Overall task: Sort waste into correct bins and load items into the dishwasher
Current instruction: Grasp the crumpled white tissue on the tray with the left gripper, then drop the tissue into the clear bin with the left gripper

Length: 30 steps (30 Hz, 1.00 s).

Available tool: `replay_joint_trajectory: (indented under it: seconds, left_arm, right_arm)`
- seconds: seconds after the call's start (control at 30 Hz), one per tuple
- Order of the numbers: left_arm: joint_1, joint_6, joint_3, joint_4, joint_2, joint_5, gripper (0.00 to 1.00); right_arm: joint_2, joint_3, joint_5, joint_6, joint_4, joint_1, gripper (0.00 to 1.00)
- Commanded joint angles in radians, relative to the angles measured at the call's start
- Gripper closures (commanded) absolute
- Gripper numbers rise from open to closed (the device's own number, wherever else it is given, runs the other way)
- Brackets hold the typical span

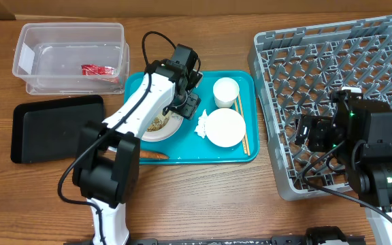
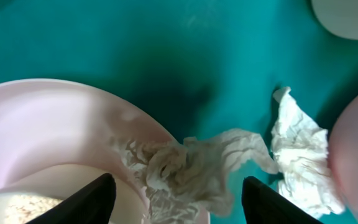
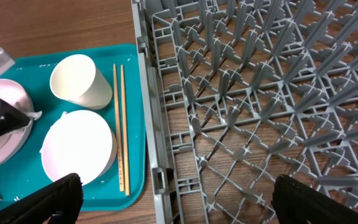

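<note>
Left tool (image 2: pixel 177 180) released, jaws astride the crumpled white tissue (image 2: pixel 297 149) draped off the white round plate (image 2: pixel 42 118) onto the teal plastic tray (image 2: pixel 135 43). Close low and you pinch the rim, spilling the beige food scraps (image 2: pixel 17 204).

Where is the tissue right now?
Overhead view: the tissue lies over the plate's rim, bowl on its right, below the open left pincer.
</note>
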Motion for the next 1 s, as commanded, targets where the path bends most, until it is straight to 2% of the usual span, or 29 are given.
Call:
replay_joint_trajectory:
  seconds: [0.0,0.07,0.13,0.2,0.27,0.3,0.7,0.97]
  left_arm:
    - [-0.018,0.026,0.008,0.0,0.055,-0.006,0.35]
    - [-0.022,0.026,0.008,0.002,0.061,-0.006,0.46]
    - [-0.021,0.026,0.01,0.006,0.059,-0.012,0.71]
    - [-0.021,0.025,0.012,0.011,0.054,-0.018,0.78]
    - [-0.021,0.025,0.013,0.014,0.047,-0.023,0.93]
    - [-0.02,0.013,0.021,0.013,0.033,-0.038,0.96]
    - [0.033,-0.05,0.14,0.0,-0.105,-0.075,0.96]
    - [0.193,-0.121,0.157,0.088,-0.19,-0.205,0.96]
  right_arm:
    - [-0.002,0.031,0.007,0.004,0.005,-0.003,0.0]
    - [-0.001,0.031,0.006,0.004,0.005,-0.003,0.0]
    - [-0.002,0.031,0.007,0.004,0.004,-0.003,0.0]
    - [-0.002,0.031,0.007,0.004,0.003,-0.003,0.0]
    - [-0.002,0.031,0.007,0.004,0.004,-0.003,0.0]
    - [-0.002,0.031,0.007,0.004,0.004,-0.003,0.0]
    - [-0.002,0.031,0.008,0.004,0.002,-0.003,0.0]
    - [-0.001,0.031,0.008,0.004,0.002,-0.003,0.0]
